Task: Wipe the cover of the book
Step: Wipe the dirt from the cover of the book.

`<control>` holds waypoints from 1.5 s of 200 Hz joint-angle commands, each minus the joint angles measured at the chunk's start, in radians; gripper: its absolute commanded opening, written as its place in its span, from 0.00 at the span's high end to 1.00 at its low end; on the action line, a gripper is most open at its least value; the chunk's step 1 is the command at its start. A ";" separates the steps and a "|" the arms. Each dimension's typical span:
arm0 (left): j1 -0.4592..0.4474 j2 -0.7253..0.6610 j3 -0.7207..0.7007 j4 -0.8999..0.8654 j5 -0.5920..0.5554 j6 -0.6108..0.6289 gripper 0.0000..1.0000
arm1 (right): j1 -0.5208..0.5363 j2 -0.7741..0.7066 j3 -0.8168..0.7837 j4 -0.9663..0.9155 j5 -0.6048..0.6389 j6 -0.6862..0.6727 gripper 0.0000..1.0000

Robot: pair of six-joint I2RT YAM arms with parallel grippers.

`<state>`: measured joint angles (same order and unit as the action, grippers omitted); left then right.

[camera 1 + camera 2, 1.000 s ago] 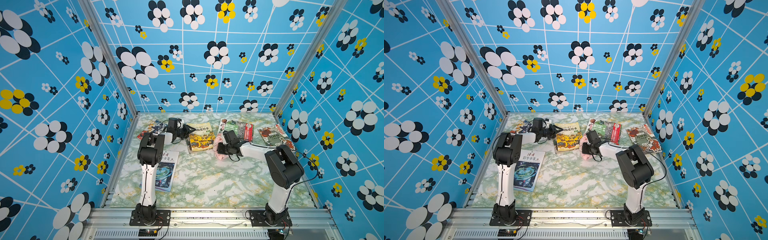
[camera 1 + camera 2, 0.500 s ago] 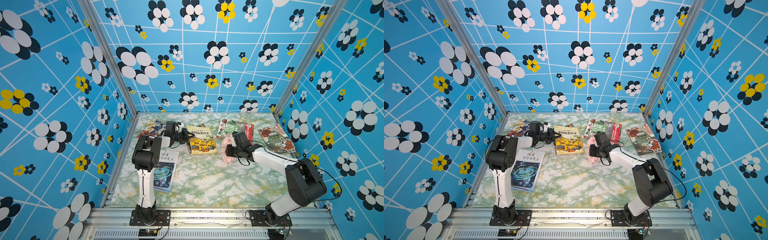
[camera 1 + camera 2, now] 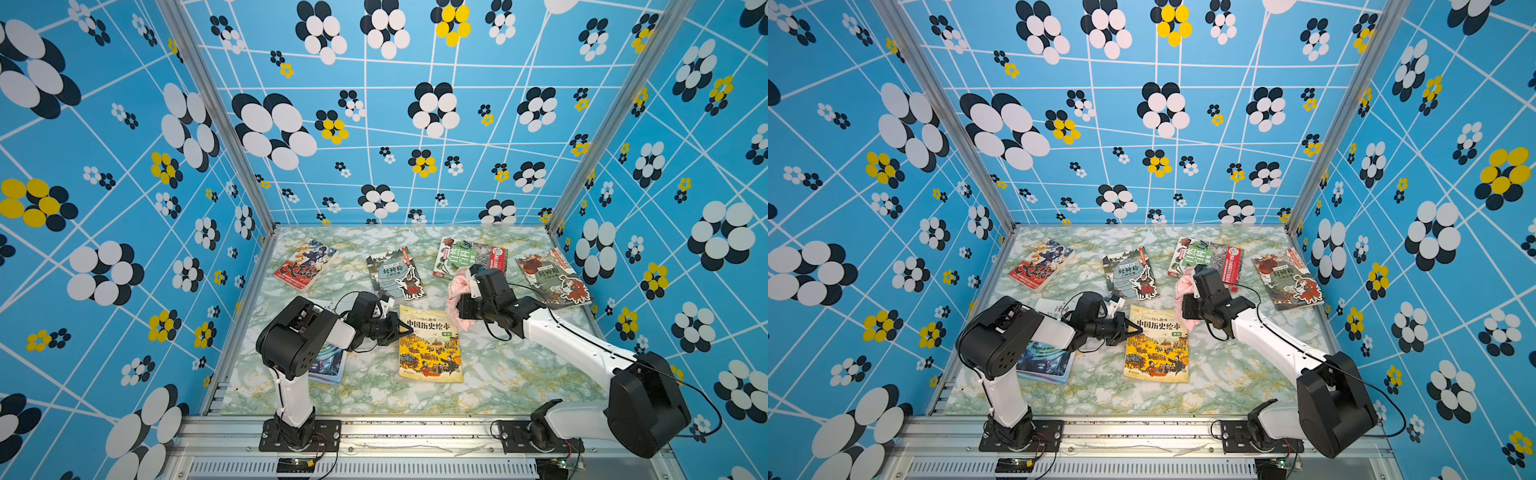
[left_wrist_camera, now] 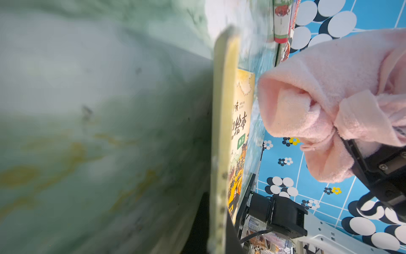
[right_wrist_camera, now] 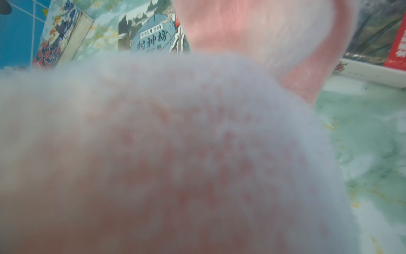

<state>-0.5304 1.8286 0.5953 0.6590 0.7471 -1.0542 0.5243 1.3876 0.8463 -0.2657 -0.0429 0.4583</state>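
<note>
- Wiping has not visibly begun — the pink cloth (image 3: pixel 456 296) is bunched up and hangs at the far right corner of the yellow book (image 3: pixel 430 347). Whether its lowest fold touches the cover cannot be told from either top view.
- The right fingers (image 3: pixel 466 308) are clamped on the cloth, mostly buried in it. The right wrist view shows little but pink fuzz.
- The left fingers (image 3: pixel 402 331) are pressed together, their tip against the book's left edge near its far corner. Whether they nip the cover or only bear against it cannot be told.
- Judged from this, book and cloth are both in place and the whole of the wiping is left: lowering the cloth and sweeping it across the cover.
- The book lies flat and face up in the middle of the green marbled worktop (image 3: pixel 511 378), nearly square to the front rail and apart from the other books (image 3: pixel 395 274) behind and beside it.
- It is a thin paperback — cream-yellow, with a bold black Chinese title across the top, a small green tag under it and a crowded painted scene below. The left wrist view shows dark specks along its edge.
</note>
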 commanded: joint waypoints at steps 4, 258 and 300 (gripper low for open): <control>-0.022 -0.054 -0.043 0.016 -0.108 0.010 0.80 | 0.057 0.076 -0.031 0.064 -0.026 0.071 1.00; -0.103 -0.089 -0.075 -0.223 -0.077 0.114 0.98 | 0.314 0.436 0.105 0.309 -0.062 0.288 1.00; -0.089 -0.103 -0.061 -0.350 -0.089 0.216 0.99 | 0.072 0.294 -0.110 0.222 -0.014 0.255 1.00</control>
<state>-0.6281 1.7195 0.5259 0.4587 0.6914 -0.9478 0.7269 1.7412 0.8524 0.1059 -0.1123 0.7219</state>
